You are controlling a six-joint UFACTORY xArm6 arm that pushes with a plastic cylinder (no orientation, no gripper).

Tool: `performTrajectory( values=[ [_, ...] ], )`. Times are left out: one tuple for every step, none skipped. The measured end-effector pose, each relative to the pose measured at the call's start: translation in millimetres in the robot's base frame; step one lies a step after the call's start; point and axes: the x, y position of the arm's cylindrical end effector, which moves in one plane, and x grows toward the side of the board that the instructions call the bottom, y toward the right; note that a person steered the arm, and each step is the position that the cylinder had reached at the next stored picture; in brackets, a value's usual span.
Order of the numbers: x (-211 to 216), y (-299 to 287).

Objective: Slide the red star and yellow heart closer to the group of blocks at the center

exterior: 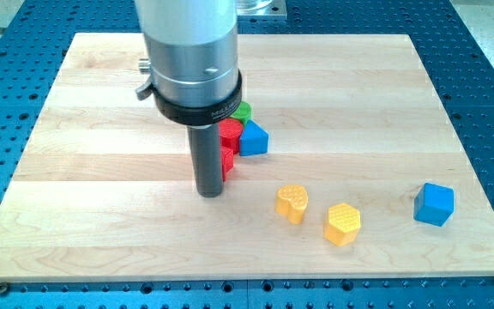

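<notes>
My tip (208, 194) rests on the board just left of a red block (227, 160), which the rod partly hides; its shape does not show clearly, and touch cannot be told. Behind it sit another red block (231, 131), a green block (243, 111) and a blue block (254, 139), packed together at the centre. The yellow heart (292, 202) lies to the lower right of this group, apart from it and about a hundred pixels right of my tip.
A yellow hexagon block (342, 223) lies right of the heart. A blue cube (435, 204) sits near the board's right edge. The arm's silver body (190, 51) hides the top centre of the wooden board (101, 172).
</notes>
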Motion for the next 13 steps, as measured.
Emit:
performTrajectory(
  values=[
    [6.0, 8.3],
    [-4.2, 96.2],
    [2.7, 159.6],
    [14.2, 212.7],
    [68.3, 216.0],
    [72.0, 178.6],
    [52.7, 100.3],
    [41.1, 64.8],
    [10.1, 85.7],
    [15.0, 20.3],
    [30.6, -23.6],
    [30.9, -55.3],
    [-10.4, -52.9]
  ],
)
